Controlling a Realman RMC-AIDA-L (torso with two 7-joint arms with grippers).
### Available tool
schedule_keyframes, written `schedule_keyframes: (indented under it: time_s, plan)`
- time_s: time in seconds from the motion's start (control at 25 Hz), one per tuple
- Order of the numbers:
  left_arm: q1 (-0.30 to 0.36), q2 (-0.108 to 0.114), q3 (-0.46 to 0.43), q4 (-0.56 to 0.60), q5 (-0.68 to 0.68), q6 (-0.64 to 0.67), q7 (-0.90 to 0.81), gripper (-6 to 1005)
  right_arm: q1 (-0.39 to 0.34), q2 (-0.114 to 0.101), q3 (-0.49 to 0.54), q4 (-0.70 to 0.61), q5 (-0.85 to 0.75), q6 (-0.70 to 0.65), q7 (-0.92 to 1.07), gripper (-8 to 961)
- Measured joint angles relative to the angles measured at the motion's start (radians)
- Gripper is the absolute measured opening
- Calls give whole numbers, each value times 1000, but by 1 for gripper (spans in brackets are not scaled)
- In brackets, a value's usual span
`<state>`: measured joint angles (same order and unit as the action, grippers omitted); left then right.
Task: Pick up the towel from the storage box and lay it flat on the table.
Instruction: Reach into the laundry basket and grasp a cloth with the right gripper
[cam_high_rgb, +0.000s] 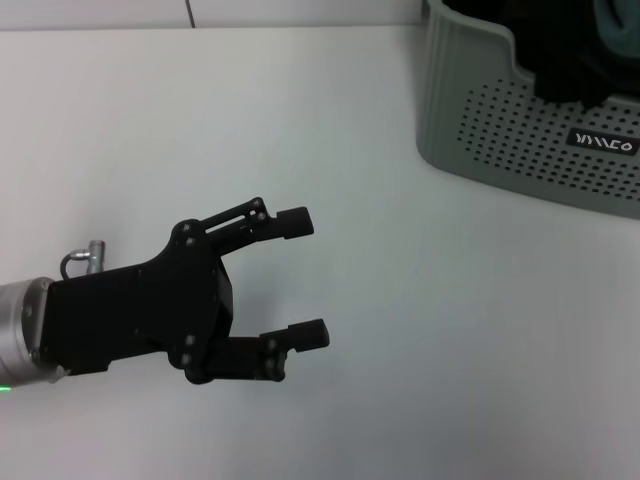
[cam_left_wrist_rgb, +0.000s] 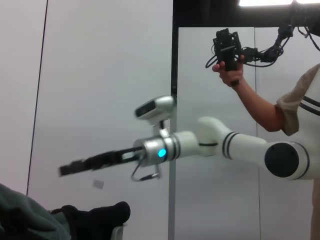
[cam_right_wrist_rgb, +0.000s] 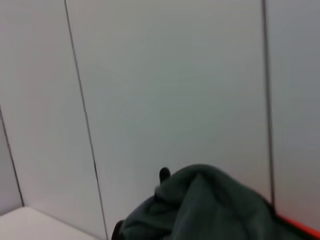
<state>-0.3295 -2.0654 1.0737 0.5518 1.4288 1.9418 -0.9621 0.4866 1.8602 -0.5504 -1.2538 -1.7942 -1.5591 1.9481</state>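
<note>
Towel (cam_right_wrist_rgb: 210, 205) shows best in the right wrist view, where a dark teal-green heap of cloth fills the lower middle and lower right of the frame, bunched and folded over itself, with a thin orange edge peeking out at the lower right corner. In the head view only a sliver of teal is visible at the upper right corner, inside the storage box (cam_high_rgb: 520, 120), next to a dark black bundle (cam_high_rgb: 565, 60) that sits in the box's scooped opening. So the cloth appears to be in the box, not yet lifted.

The grey-green box stands at the upper right of the head view on the white table (cam_high_rgb: 300, 120), its perforated side and small black label facing the camera.

The left gripper (cam_high_rgb: 305, 280) hovers over bare table at the lower left of the head view, well apart from the box, its black fingers spread wide with nothing between them. It points toward the box, likely ready to reach in or to help flatten the cloth later.

The right gripper itself is seen in the left wrist view; its wrist camera looks closely at the towel, which suggests that arm is near the box.
</note>
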Motion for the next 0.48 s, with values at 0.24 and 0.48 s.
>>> schedule_keyframes:
  time_s: [0.24, 0.48]
  plan:
    - [3, -4, 0, 0, -1, 0, 0, 890, 97, 19, -122, 143, -76, 133, -51, 814]
    - [12, -10, -3, -1, -4, 0, 0, 889, 160, 32, -192, 239, -159, 244, -60, 802]
